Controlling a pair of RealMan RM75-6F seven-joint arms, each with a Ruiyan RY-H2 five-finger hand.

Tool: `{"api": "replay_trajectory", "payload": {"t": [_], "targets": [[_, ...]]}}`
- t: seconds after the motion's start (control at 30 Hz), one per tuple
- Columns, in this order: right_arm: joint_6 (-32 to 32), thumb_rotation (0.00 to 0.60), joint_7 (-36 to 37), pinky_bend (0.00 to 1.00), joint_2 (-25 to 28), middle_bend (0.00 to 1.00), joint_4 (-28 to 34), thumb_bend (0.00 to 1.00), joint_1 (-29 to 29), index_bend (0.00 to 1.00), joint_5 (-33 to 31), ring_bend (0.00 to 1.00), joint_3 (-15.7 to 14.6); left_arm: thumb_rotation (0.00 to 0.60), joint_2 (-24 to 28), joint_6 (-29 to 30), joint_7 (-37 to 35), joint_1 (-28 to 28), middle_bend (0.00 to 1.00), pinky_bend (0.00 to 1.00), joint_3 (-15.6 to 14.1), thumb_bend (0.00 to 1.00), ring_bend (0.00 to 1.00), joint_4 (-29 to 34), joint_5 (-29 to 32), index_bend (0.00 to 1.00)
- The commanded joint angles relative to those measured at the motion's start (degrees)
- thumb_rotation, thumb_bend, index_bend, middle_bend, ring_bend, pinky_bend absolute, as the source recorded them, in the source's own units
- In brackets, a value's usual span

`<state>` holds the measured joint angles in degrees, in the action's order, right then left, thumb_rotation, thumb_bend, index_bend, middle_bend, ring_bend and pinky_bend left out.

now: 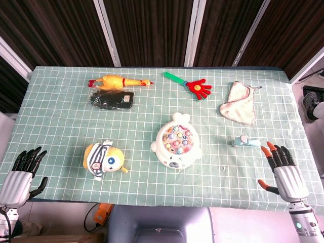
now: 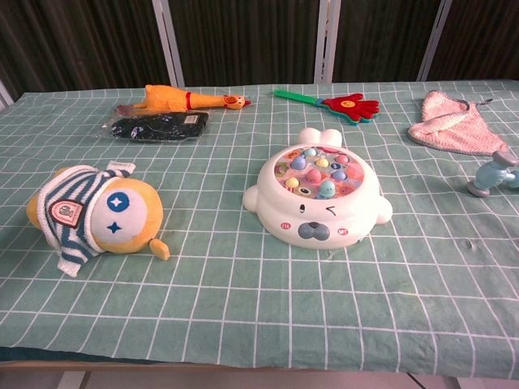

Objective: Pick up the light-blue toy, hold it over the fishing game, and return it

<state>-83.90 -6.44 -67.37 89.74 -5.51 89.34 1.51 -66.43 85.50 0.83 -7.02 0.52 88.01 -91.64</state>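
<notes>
The light-blue toy point(image 1: 244, 141) lies on the green checked tablecloth point(image 1: 61, 126), on the right side, just right of the fishing game point(image 1: 175, 142) w/ a gap between them, and below the pink cloth point(image 1: 239, 103). In chest view it sits at the far right edge, partly cut off, resting flat on the table, nothing touching it

Right hand point(image 1: 285, 172) hovers at the table's near-right corner, near the toy but apart from it; fingers point(image 1: 276, 153) spread wide w/ orange tips, thumb out to the side, holding nothing. Left hand point(image 1: 20, 177) is at the near-left corner, over the cloth, fingers spread too, empty. Neither hand shows in chest view

Fishing game is a white animal-shaped base w/ small coloured fish in the round top, sitting center of table. Left of it lies a yellow plush point(image 1: 104, 160) in a striped blue/white jumper, on its side. Toward the far edge: a rubber chicken point(image 1: 119, 81) just beside a black packet point(image 1: 112, 100), which lies nearer the robot, and a green-handled red hand clapper point(image 1: 191, 84) to the right of them
</notes>
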Motion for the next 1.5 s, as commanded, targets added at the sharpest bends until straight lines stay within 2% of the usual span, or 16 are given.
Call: {"api": "replay_trajectory", "payload": {"t": [0.03,0.3,0.37,0.5,0.57,0.67,0.87,0.97,1.1,1.27,1.5], "targets": [[0.09,0.600,-0.07,0.00,0.05,0.00,0.08,0.25,0.00,0.00,-0.22,0.00,0.08,0.600,-0.03,0.05,0.18,0.05,0.00,0.01,-0.16,0.42,0.00,0.09,-0.17,0.00],[3.91,0.600,2.59,0.00,-0.05,0.00,-1.39,0.25,-2.14,0.00,-3.03,0.00,1.76,0.600,0.36,1.01,-0.61,0.41,0.00,0.01,-0.24,0.42,0.00,0.26,-0.41,0.00],[6.77,0.600,4.54,0.00,0.24,0.00,-3.02,0.25,-3.73,0.00,-5.40,0.00,3.21,0.600,0.31,0.97,-0.65,0.34,0.00,0.01,-0.29,0.42,0.00,0.16,-0.56,0.00],[16.77,0.600,10.91,0.00,1.44,0.00,-8.78,0.25,-8.70,0.00,-11.72,0.00,6.75,0.600,0.13,0.50,-0.81,-0.08,0.00,0.01,-0.61,0.42,0.00,-0.12,-1.30,0.00],[21.00,0.600,14.44,0.00,1.52,0.00,-12.24,0.25,-10.92,0.05,-13.70,0.00,8.08,0.600,-0.01,0.34,-0.60,-0.25,0.00,0.01,-0.64,0.42,0.00,-0.13,-1.46,0.00],[25.73,0.600,17.46,0.00,1.15,0.00,-16.55,0.25,-13.30,0.18,-15.21,0.00,8.85,0.600,-0.13,-0.03,-0.27,-0.44,0.00,0.01,-0.74,0.42,0.00,-0.19,-1.49,0.00],[32.99,0.600,20.38,0.00,-1.88,0.00,-25.78,0.30,-17.49,0.31,-15.90,0.00,8.66,0.600,-0.30,-0.86,0.45,-0.87,0.00,0.01,-0.78,0.42,0.00,0.05,-1.25,0.00],[34.68,0.600,21.35,0.00,-4.53,0.00,-30.24,0.36,-19.21,0.39,-15.05,0.00,8.24,0.600,-0.44,-1.35,0.79,-1.16,0.00,0.01,-0.82,0.42,0.00,0.07,-1.22,0.00],[35.67,0.600,22.07,0.00,-8.30,0.00,-35.23,0.37,-20.88,0.46,-13.88,0.00,7.56,0.600,-0.54,-1.60,1.04,-1.35,0.00,0.01,-0.76,0.42,0.00,0.07,-1.05,0.00],[36.89,0.600,22.23,0.00,-11.55,0.00,-38.84,0.38,-22.30,0.47,-12.55,0.00,6.33,0.600,-0.53,-1.61,1.02,-1.38,0.00,0.01,-0.76,0.42,0.00,0.06,-0.87,0.00],[37.81,0.600,22.72,0.00,-14.99,0.02,-41.87,0.45,-23.35,0.52,-11.88,0.00,5.41,0.600,-0.38,-1.66,0.83,-1.44,0.00,0.01,-0.85,0.42,0.00,0.11,-0.79,0.00]]}}
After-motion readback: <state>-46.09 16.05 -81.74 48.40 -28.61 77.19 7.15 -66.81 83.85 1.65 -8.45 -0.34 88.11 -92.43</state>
